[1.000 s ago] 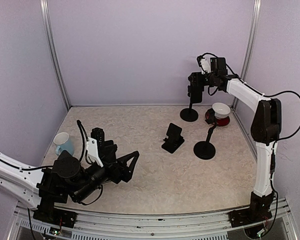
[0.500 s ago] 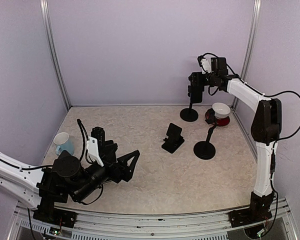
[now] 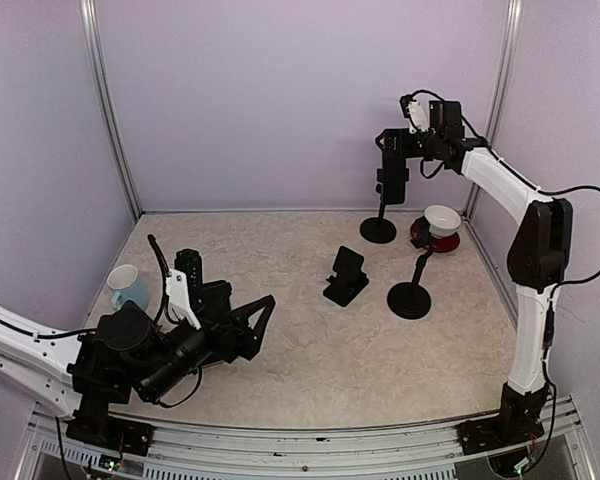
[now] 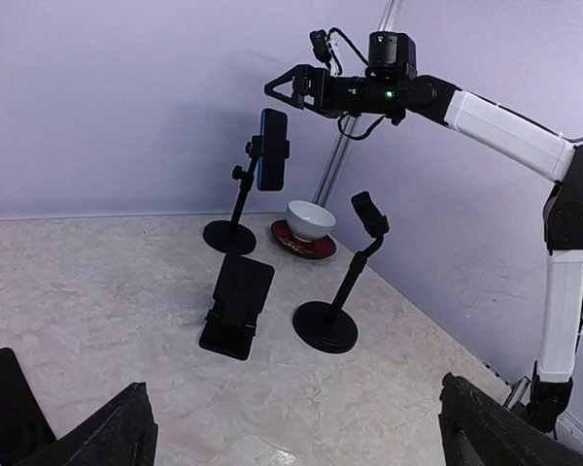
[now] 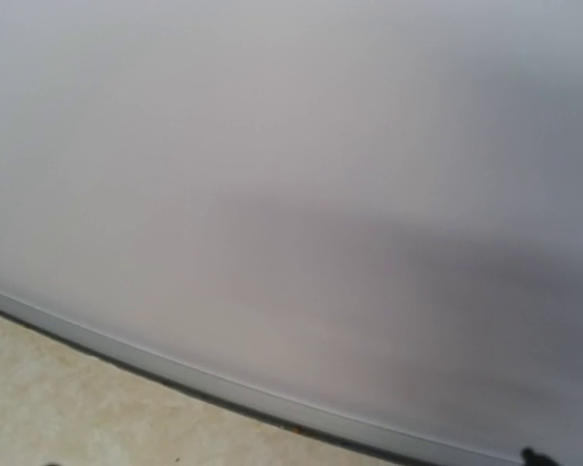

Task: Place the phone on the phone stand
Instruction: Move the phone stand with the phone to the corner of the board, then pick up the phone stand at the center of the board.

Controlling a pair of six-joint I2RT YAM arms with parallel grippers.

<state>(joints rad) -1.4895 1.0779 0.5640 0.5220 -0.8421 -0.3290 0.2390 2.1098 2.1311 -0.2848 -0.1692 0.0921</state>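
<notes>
Phone (image 4: 272, 148) sits clamped upright in the head of the tall phone stand (image 3: 378, 229), whose round base is at about 1 o'clock on the counter (image 3: 310, 370) in the overhead view. Right jaws hang above the phone, apart from it, released and spread, holding nothing; the right arm (image 3: 500, 185) reaches in from 3 o'clock. Left jaws, on the left arm (image 3: 130, 345) at 7 o'clock, are likewise released, wide apart and empty, high over the counter. Near the counter's middle lies a black folding stand (image 3: 346, 275); just beside it at 3 o'clock is a shorter stand (image 3: 410, 295) with a round base. A white bowl (image 3: 441, 216) on a red saucer (image 3: 422, 238) sits at 2 o'clock. A pale blue cup (image 3: 126, 285) stands at 9 o'clock.
</notes>
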